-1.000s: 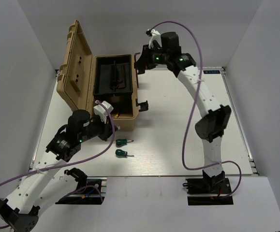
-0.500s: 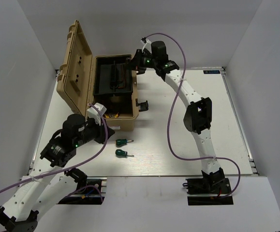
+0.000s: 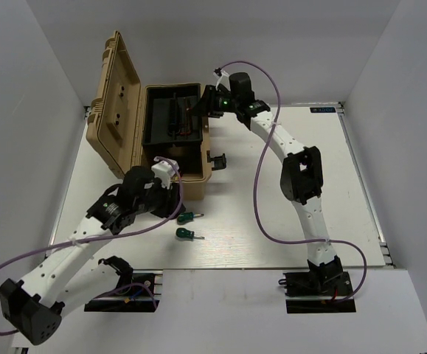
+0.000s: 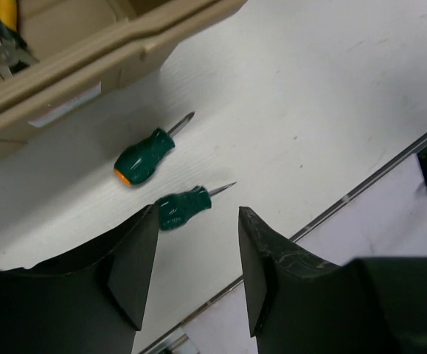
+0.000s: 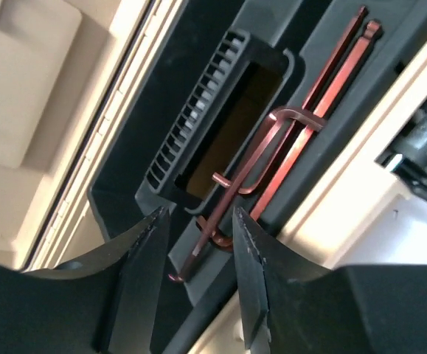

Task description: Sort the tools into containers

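Two green-handled screwdrivers [image 3: 187, 217] [image 3: 184, 234] lie on the white table in front of the tan toolbox [image 3: 198, 171]. In the left wrist view they are one with an orange butt [image 4: 145, 155] and one [image 4: 184, 207] just off my left fingertip. My left gripper [image 4: 197, 214] hangs open and empty above them. Yellow-and-black pliers [image 4: 3, 37] lie in the box's lower compartment. My right gripper [image 5: 198, 214] is open over the black tray [image 5: 125, 184], where reddish-brown hex keys [image 5: 272, 147] lie, one between the jaws but untouched.
The toolbox lid [image 3: 113, 96] stands open to the left. A black latch [image 3: 217, 158] sticks out of the box's right side. White walls enclose the table on three sides, and a metal rail [image 4: 360, 188] runs along its near edge.
My left gripper has come down toward the screwdrivers and opened. My right gripper has come down over the black tray and opened; a hex key lies under it.
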Controlling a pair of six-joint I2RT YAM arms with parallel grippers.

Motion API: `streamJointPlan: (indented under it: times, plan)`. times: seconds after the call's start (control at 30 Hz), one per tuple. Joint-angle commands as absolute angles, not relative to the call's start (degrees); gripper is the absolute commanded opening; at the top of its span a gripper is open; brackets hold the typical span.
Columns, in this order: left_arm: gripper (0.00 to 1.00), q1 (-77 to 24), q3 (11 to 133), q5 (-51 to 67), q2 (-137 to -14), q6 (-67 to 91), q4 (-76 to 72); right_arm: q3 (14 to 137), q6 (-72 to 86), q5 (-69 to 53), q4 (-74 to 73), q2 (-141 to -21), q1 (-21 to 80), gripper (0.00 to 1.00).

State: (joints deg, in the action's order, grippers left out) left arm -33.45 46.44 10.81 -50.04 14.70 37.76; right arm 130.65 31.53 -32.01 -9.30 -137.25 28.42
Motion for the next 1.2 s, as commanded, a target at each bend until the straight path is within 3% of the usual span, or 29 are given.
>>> streamJointPlan:
  times: [0.0,0.2,0.33,0.37,0.4,0.43,0.63,0.67,0.7,0.73,0.87,1.03,1.17]
  plan:
    - [0.58,-34.8,47.3,7.6,-52.3,15.1,40.1,129.3,28.8,-33.8,-9.2,-132.1,28.4,0.47]
    - [0.59,-38.2,50.4,-0.2,-57.9,19.1,45.7,126.5,25.6,-36.2,-14.6,-122.7,28.3,0.47]
    - [0.59,-39.7,50.4,-5.2,-61.1,22.6,46.2,124.6,16.6,-32.6,-24.7,-115.6,27.4,0.41]
    - [0.59,-40.4,49.5,-5.8,-62.2,23.1,46.2,124.0,15.0,-32.0,-26.3,-113.0,27.2,0.38]
    - [0.59,-41.1,49.5,-6.9,-62.9,24.9,45.7,121.6,11.2,-31.4,-27.8,-111.6,26.6,0.1]
    - [0.59,-41.1,48.9,-8.0,-63.7,25.9,45.7,117.9,6.6,-32.8,-32.2,-107.4,26.5,0.0]
    - [0.62,-44.1,47.8,-7.5,-68.2,19.5,39.8,93.6,-11.1,-45.9,-39.2,-92.0,23.1,0.0]
    - [0.62,-44.1,48.3,-8.0,-69.0,18.4,39.8,84.9,-11.8,-48.3,-38.5,-90.6,22.4,0.0]
    - [0.64,-44.7,49.5,-8.5,-70.0,17.3,39.1,82.5,-12.3,-49.0,-37.9,-89.3,22.4,0.07]
    - [0.67,-44.7,49.5,-9.7,-71.1,15.2,39.1,78.2,-12.7,-50.5,-37.5,-86.8,21.6,0.27]
    - [0.7,-44.7,50.9,-10.2,-76.0,10.5,36.6,69.8,-14.9,-53.9,-35.8,-79.8,21.2,0.5]
    - [0.71,-44.7,52.1,-9.1,-75.4,6.4,32.4,62.6,-14.1,-57.1,-31.2,-74.8,20.7,0.52]
    - [0.6,-44.7,52.6,-9.1,-76.9,4.3,32.3,60.7,-13.5,-59.0,-29.8,-72.7,19.8,0.52]
